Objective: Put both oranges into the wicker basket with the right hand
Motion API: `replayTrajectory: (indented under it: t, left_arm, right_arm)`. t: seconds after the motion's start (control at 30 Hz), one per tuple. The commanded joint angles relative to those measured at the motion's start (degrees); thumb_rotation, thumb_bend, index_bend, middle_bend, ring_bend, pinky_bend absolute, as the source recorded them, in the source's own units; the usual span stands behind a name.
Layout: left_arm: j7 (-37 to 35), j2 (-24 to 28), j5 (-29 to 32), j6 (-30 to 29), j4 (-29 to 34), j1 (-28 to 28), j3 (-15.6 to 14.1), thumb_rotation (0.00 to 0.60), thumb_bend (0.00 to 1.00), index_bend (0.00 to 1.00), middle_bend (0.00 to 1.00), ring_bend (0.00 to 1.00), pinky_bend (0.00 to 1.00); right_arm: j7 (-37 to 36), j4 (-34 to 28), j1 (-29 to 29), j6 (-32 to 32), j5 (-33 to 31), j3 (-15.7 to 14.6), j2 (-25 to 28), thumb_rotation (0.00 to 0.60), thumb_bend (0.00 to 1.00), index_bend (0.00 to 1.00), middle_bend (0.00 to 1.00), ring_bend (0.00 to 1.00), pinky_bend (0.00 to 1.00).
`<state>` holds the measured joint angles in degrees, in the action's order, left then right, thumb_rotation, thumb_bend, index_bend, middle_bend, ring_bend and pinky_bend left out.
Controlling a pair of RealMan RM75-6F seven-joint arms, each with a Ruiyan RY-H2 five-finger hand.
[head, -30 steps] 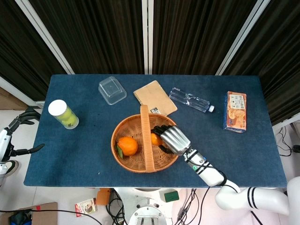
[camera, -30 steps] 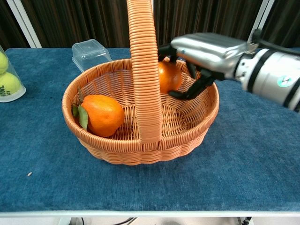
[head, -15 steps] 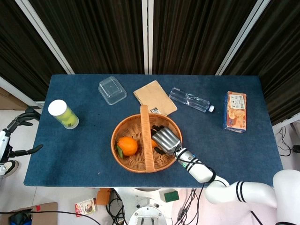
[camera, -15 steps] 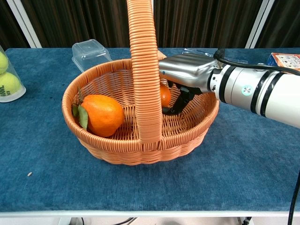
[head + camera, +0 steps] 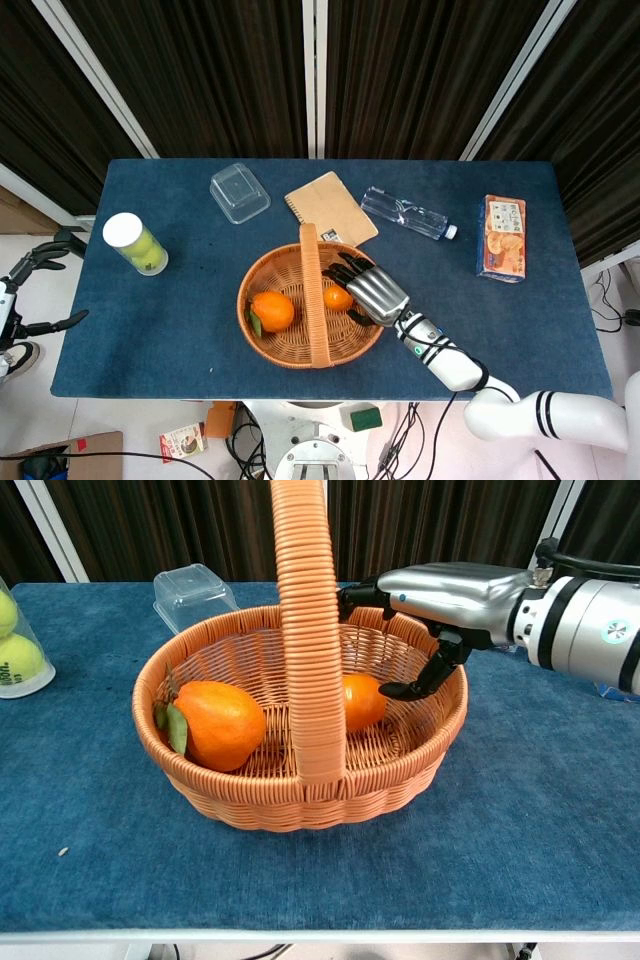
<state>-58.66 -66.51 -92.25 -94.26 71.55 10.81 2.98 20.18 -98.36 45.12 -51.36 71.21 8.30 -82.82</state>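
Note:
The wicker basket stands at the front middle of the blue table. A leafy orange lies in its left half. A smaller orange lies on the basket floor just right of the handle. My right hand hovers over the basket's right rim with its fingers spread, holding nothing, a little above and right of the smaller orange. My left hand hangs off the table's left edge, fingers apart and empty; the chest view does not show it.
A tube of tennis balls stands at the left. Behind the basket lie a clear plastic box, a notebook and a water bottle. An orange carton lies at the right.
My right hand carried the smaller orange down into the basket, let it go, and has risen back toward the right rim. The orange now lies free on the basket floor.

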Motion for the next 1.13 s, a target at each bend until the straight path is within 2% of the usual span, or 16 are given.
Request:
replayTrajectory:
  t: [0.03, 0.17, 0.3, 0.4, 0.5, 0.6, 0.67, 0.73, 0.77, 0.83, 0.9, 1.13]
  left_arm:
    - [0.77, 0.13, -0.24, -0.40, 0.79, -0.25, -0.06, 0.600, 0.09, 0.23, 0.19, 0.19, 0.34]
    - [1.97, 0.73, -0.50, -1.13, 1.90, -0.78, -0.17, 0.600, 0.09, 0.23, 0.19, 0.19, 0.34]
    - [3.95, 1.56, -0.78, -2.58, 2.85, -1.73, -0.25, 0.600, 0.09, 0.23, 0.19, 0.19, 0.34]
    - [8.08, 1.74, -0.90, -3.80, 2.95, -2.88, -0.54, 0.600, 0.09, 0.23, 0.19, 0.19, 0.34]
    - [17.48, 1.31, -0.53, -4.73, 2.08, -4.56, -1.03, 0.600, 0.09, 0.23, 0.19, 0.19, 0.34]
    - [34.50, 0.62, 0.61, -4.88, 0.86, -6.81, -1.83, 0.600, 0.09, 0.23, 0.19, 0.17, 0.33]
    - [48.88, -0.37, 2.34, -5.07, 0.82, -8.65, -2.04, 0.600, 0.07, 0.21, 0.18, 0.13, 0.29]
    - [56.76, -1.02, 3.44, -4.51, 2.52, -10.05, -2.80, 0.587, 0.03, 0.17, 0.15, 0.09, 0.25]
    - [57.57, -1.23, 3.45, -4.59, 3.16, -10.47, -3.07, 0.567, 0.02, 0.16, 0.14, 0.07, 0.23]
    - [57.02, -1.93, 2.80, -5.34, 3.15, -11.29, -3.58, 0.488, 0.00, 0.15, 0.13, 0.05, 0.20]
    - [55.28, -2.64, 1.86, -5.78, 2.44, -11.74, -4.12, 0.447, 0.00, 0.15, 0.13, 0.04, 0.20]
    - [51.00, -3.63, -0.49, -4.09, 0.88, -11.63, -5.66, 0.443, 0.00, 0.15, 0.13, 0.04, 0.20]
  right_arm:
    - [-2.38, -0.40, -0.55, -0.19, 1.60, -0.47, 0.89, 0.600, 0.29, 0.03, 0.02, 0.00, 0.09]
    - [-5.64, -2.49, -3.21, -5.39, 7.37, -1.48, 3.33, 0.600, 0.29, 0.02, 0.02, 0.00, 0.08]
    - [-8.61, -3.39, -9.27, -16.06, 16.14, -4.63, 8.14, 0.600, 0.29, 0.02, 0.03, 0.00, 0.07]
    - [-10.91, -1.28, -15.52, -25.49, 20.39, -7.46, 11.40, 0.600, 0.29, 0.02, 0.02, 0.00, 0.03]
    - [-14.45, 3.14, -21.89, -33.21, 21.58, -10.09, 13.40, 0.600, 0.29, 0.01, 0.01, 0.00, 0.00]
    - [-16.16, 8.81, -27.72, -37.83, 19.44, -11.89, 13.73, 0.600, 0.28, 0.00, 0.00, 0.00, 0.00]
    - [-15.12, 12.65, -31.35, -39.96, 16.80, -12.25, 12.90, 0.600, 0.28, 0.00, 0.00, 0.00, 0.00]
    - [-14.63, 16.26, -34.36, -41.76, 14.38, -11.95, 11.16, 0.600, 0.27, 0.00, 0.00, 0.00, 0.00]
    - [-14.89, 17.72, -35.42, -42.33, 13.61, -11.79, 10.34, 0.600, 0.27, 0.00, 0.00, 0.00, 0.00]
    - [-16.04, 20.77, -37.43, -42.80, 12.12, -11.55, 8.60, 0.600, 0.26, 0.00, 0.00, 0.00, 0.00]
    - [-16.73, 22.75, -38.67, -42.50, 10.94, -11.31, 7.58, 0.600, 0.25, 0.00, 0.00, 0.00, 0.00]
    - [-21.04, 25.83, -40.69, -41.15, 9.80, -9.75, 6.82, 0.600, 0.25, 0.00, 0.00, 0.00, 0.00]
